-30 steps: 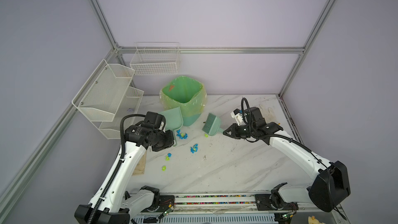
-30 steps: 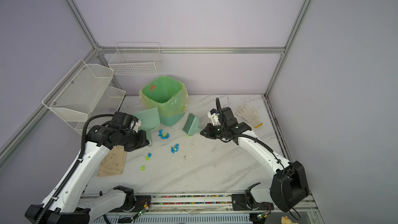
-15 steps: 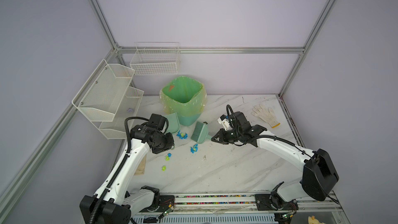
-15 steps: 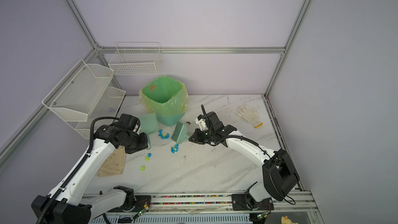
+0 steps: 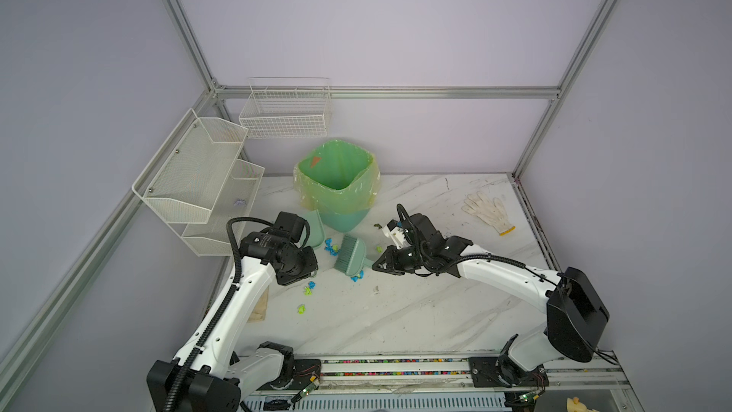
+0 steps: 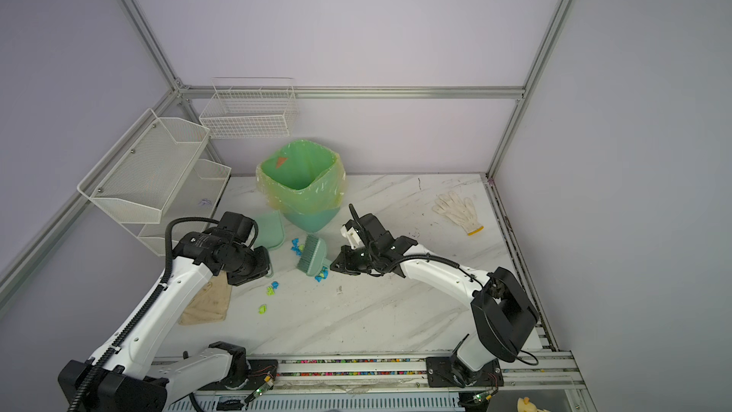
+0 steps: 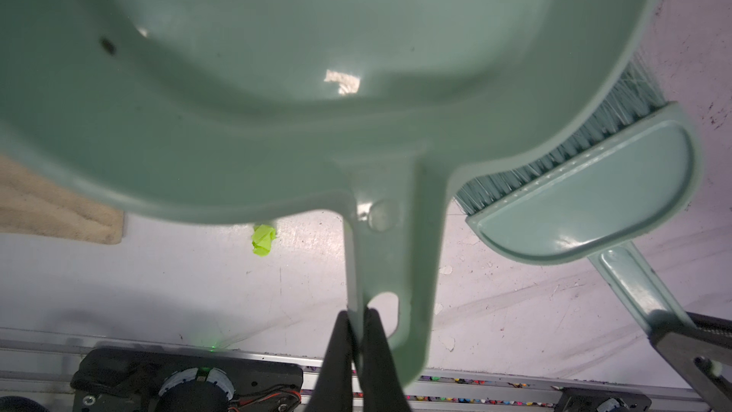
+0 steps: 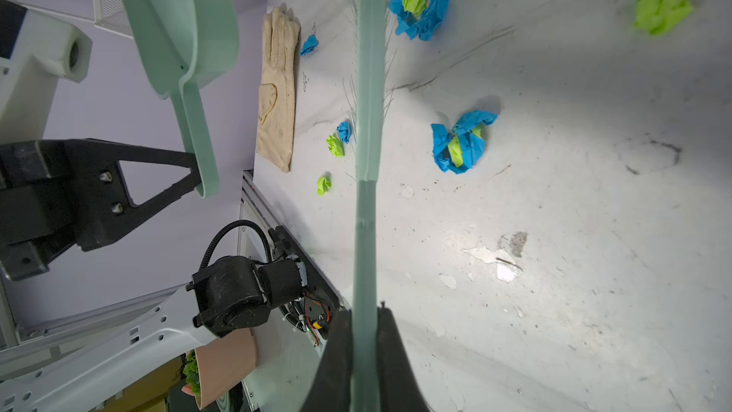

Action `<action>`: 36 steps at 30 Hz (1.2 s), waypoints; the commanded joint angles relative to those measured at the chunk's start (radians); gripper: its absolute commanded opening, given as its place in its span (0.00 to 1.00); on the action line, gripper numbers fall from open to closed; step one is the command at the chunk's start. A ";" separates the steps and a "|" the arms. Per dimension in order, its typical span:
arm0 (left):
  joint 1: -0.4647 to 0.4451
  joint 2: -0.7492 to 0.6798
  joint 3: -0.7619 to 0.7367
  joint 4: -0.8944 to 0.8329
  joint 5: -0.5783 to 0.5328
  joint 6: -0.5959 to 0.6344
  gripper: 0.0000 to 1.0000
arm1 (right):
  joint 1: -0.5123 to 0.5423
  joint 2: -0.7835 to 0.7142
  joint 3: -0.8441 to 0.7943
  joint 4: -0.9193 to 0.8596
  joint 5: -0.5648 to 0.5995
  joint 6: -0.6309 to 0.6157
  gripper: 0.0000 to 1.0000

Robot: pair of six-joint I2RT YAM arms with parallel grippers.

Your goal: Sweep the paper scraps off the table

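The left end effector is seen pinching the thin edge of the dustpan handle, beside its hanging hole. In both top views these fingers are hidden behind the arm's own wrist. The pan fills most of the left wrist view and is cut off by the frame. Whether its lip touches the tabletop cannot be told.

The right end effector is pressed onto the handle of the brush. The brush is seen edge-on in the right wrist view, with its bristles cropped at the frame edge.

The paper scraps lie on the tabletop. A blue and yellow-green cluster sits between the pan mouth and the bristles, partly screened by the brush head. A blue wad lies just near of that head and a yellow-green one just right of it. Three loose wads lie nearer and to the left. Past the pan, only one yellow-green scrap is visible in the left wrist view.

A beige glove at the left edge is partly covered by the left arm. The lined bin stands just far of the pan. White gloves lie at the far right, well apart.
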 commanded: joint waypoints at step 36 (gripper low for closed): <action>-0.070 -0.015 -0.050 0.058 0.036 -0.016 0.00 | -0.253 -0.031 -0.048 -0.370 0.133 -0.148 0.00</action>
